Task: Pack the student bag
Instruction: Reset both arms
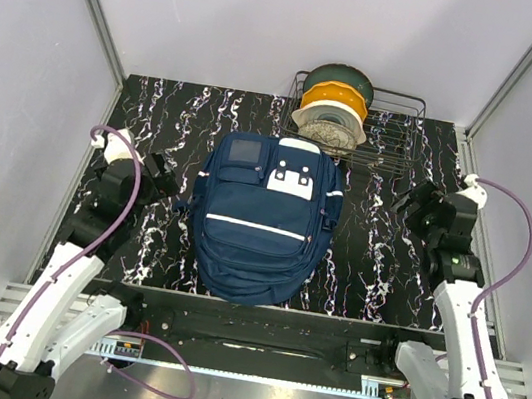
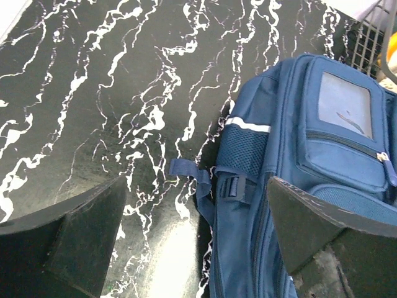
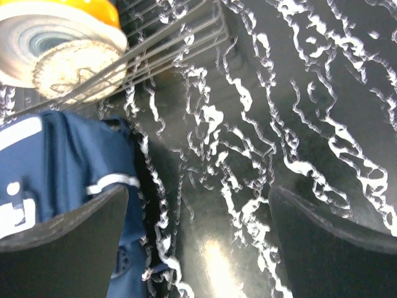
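The student bag [image 1: 258, 249] is showing navy blue with white patches and a thin white stripe. The surface [image 1: 178, 115] is showing black with white veins.

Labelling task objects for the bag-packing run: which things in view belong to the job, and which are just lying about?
Job: large navy blue fabric backpack; left gripper and right gripper, both open, empty.

Lying about: grey wire basket beyond the backpack; green, orange and white round plates and bowls stacked in it, possibly cargo, cannot tell.
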Available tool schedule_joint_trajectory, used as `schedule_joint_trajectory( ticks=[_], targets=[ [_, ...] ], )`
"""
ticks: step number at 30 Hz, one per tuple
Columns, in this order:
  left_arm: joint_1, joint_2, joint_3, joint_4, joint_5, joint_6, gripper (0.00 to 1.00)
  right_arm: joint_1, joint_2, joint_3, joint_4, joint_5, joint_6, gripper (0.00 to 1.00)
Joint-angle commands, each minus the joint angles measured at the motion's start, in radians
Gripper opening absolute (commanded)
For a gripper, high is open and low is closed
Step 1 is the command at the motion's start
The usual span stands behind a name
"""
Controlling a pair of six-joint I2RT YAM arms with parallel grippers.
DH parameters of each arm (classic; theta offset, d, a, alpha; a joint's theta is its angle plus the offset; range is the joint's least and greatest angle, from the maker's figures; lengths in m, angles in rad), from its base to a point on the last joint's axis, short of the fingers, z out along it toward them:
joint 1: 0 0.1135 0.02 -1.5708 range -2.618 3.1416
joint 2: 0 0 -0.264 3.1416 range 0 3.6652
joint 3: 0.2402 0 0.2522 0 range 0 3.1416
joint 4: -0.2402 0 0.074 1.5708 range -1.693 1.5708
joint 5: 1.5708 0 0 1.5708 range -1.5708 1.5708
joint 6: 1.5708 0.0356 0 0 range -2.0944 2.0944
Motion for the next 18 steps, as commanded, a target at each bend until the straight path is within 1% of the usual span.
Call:
schedule_joint_trajectory(
  ticks=[1,2,3,4,5,7,9,12,13,15,16,18],
  targets=[
    [0.000,0.010,-0.017,0.095,-0.114,0.037,0.99,0.072,-0.052,-0.149,0.260,0.276,-0.121,1.00],
    [0.000,0.026,-0.019,0.098,-0.136,0.043,0.99,0.072,-0.075,-0.186,0.314,0.288,-0.158,1.00],
    [0.000,0.035,-0.021,0.098,-0.147,0.050,0.99,0.074,-0.082,-0.265,0.371,0.311,-0.161,1.00],
    [0.000,0.044,-0.016,0.092,-0.156,0.034,0.99,0.074,-0.089,-0.298,0.500,0.317,-0.170,1.00],
    [-0.002,0.061,-0.011,0.090,-0.151,0.030,0.99,0.072,-0.085,-0.318,0.534,0.302,-0.212,1.00],
    [-0.002,0.075,-0.007,0.102,-0.127,0.037,0.99,0.074,-0.059,-0.324,0.558,0.311,-0.226,1.00],
    [-0.002,0.087,-0.005,0.104,-0.098,0.037,0.99,0.074,0.021,-0.318,0.578,0.319,-0.261,1.00],
    [-0.002,0.087,-0.010,0.102,-0.095,0.028,0.99,0.074,0.108,-0.351,0.682,0.363,-0.260,1.00],
    [-0.002,0.086,-0.011,0.095,-0.099,0.022,0.99,0.074,0.121,-0.367,0.777,0.369,-0.263,1.00],
    [-0.002,0.070,-0.017,0.087,-0.090,0.024,0.99,0.074,0.154,-0.402,0.850,0.384,-0.276,1.00],
    [-0.002,0.063,-0.022,0.086,-0.087,0.022,0.99,0.074,0.171,-0.414,0.924,0.388,-0.284,1.00],
    [-0.002,0.037,-0.040,0.085,-0.108,-0.004,0.99,0.074,0.239,-0.459,1.015,0.412,-0.313,1.00]
  ],
)
